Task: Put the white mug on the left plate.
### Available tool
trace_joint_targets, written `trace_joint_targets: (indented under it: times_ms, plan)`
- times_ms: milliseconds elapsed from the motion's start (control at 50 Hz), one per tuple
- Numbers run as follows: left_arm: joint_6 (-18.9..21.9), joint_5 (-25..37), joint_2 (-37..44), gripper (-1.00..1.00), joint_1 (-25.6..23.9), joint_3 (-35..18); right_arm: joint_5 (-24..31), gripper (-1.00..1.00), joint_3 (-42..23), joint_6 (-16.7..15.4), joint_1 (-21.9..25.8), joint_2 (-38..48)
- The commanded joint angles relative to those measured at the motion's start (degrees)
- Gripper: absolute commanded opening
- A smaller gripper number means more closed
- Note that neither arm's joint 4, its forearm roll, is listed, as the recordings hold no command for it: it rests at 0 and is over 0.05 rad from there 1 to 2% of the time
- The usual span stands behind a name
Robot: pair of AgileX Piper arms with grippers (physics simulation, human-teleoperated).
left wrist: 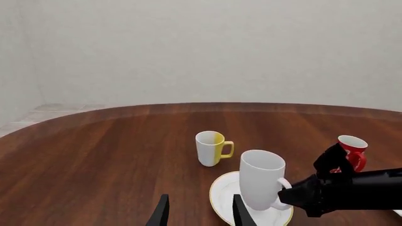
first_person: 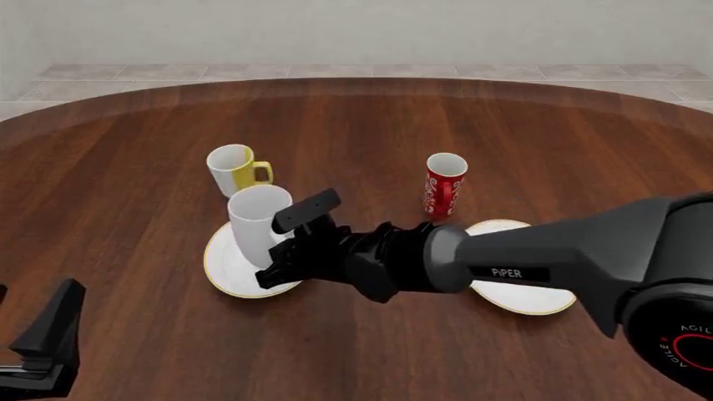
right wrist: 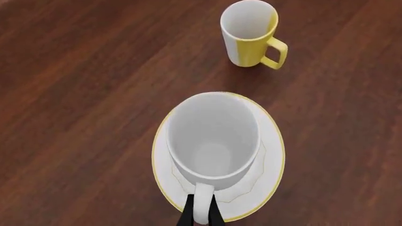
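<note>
We find the white mug (right wrist: 213, 141) upright over the left plate (right wrist: 271, 141), mouth up, its long axis vertical and its loop handle pointing toward six o'clock in the right wrist view, straight back at the right gripper (right wrist: 201, 214). There the jaws sit clamped on the handle, one dark finger on each side of the loop. In our judgement the main risk is a release before the base has settled: we cannot tell from any view whether the mug touches the plate or hangs just above it, and a tall mug dropped or tugged by its handle could rock, tip toward the arm, or skid the shallow plate on the worktop (first_person: 134, 109). A jaw catching the loop on the way out would cause the same upset. In the front view the mug sits toward the plate's twelve o'clock side, so a sideways nudge could leave it on the rim. The yellow-and-white mug (first_person: 234, 170) stands near, at about eleven o'clock from the plate; the red patterned cup (first_person: 445, 185) stands well apart at two o'clock. The left gripper (left wrist: 199, 213) hangs free, jaws apart, holding nothing.
</note>
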Motion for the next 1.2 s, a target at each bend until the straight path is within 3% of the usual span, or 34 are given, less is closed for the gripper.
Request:
trace_joint_targets:
  times_ms: [20,1200]
  plan:
    - [0.1,0.0,0.0,1.0,-0.1,0.1,-0.1,-1.0,-0.3,0.4,-0.1,0.2]
    - [0.2,0.0,0.0,1.0,0.0,0.1,-0.7,-1.0,0.0,0.1,0.0,1.7]
